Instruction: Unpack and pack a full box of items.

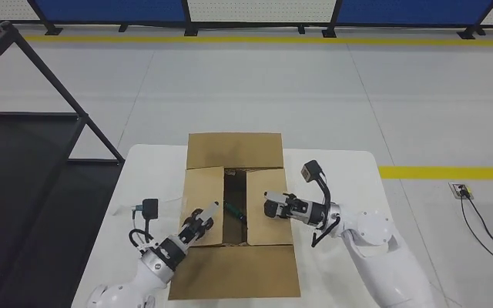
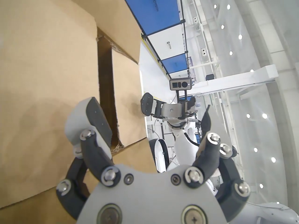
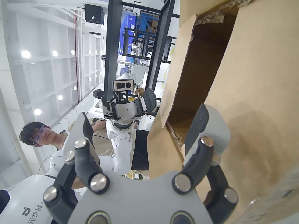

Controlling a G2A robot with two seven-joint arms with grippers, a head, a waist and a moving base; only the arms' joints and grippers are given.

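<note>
The box (image 1: 235, 150) sits at the centre of the table (image 1: 339, 165), side flaps (image 1: 202, 192) nearly meeting; the left gripper (image 1: 206, 214) at its 9 o'clock and right gripper (image 1: 269, 205) at 3, both spread apart, should probably catch each flap's inner edge and swing outward together, so nothing skids

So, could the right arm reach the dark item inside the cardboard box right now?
Probably not yet: the left flap and right flap lie over the cardboard box, leaving only a narrow slot above the dark item.
</note>
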